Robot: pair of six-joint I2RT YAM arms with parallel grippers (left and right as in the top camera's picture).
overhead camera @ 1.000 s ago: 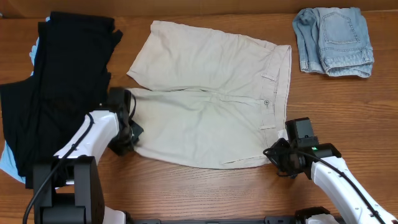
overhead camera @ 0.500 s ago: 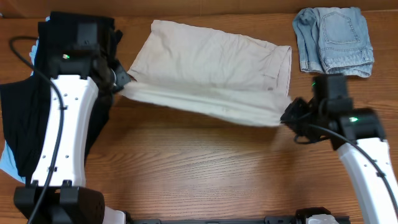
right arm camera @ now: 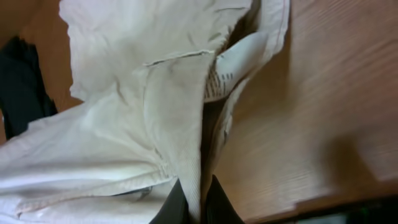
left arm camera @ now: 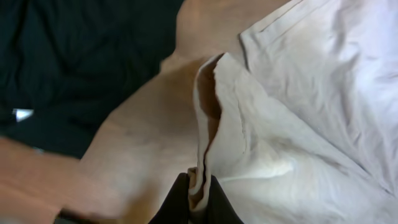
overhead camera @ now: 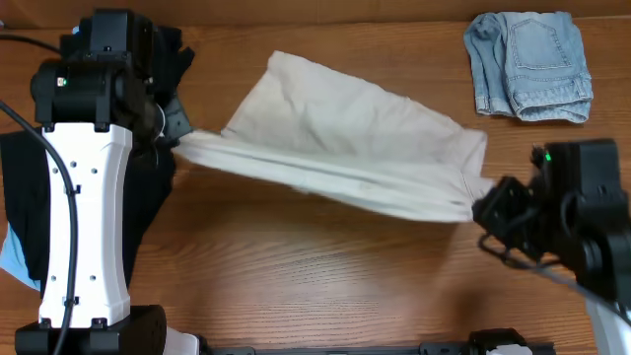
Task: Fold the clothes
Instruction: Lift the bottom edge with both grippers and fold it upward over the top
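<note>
Khaki shorts [overhead camera: 345,138] strung between left fingers [left arm camera: 178,200] and right fingers [right arm camera: 174,204], pinching hem edge and waistband

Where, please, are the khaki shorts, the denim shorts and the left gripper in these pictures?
khaki shorts [overhead camera: 345,138]: overhead view, middle of the fabric.
denim shorts [overhead camera: 529,64]: overhead view, top right.
left gripper [left arm camera: 198,190]: left wrist view, between its fingertips.

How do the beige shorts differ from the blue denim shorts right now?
The beige shorts are pale khaki; the denim shorts are faded blue. The beige shorts are stretched between the left pincer and the right pincer, each shut on an edge; the denim shorts lie folded and untouched at the far right of the table. The beige shorts spread far wider than the denim shorts. Both are shorts.
</note>
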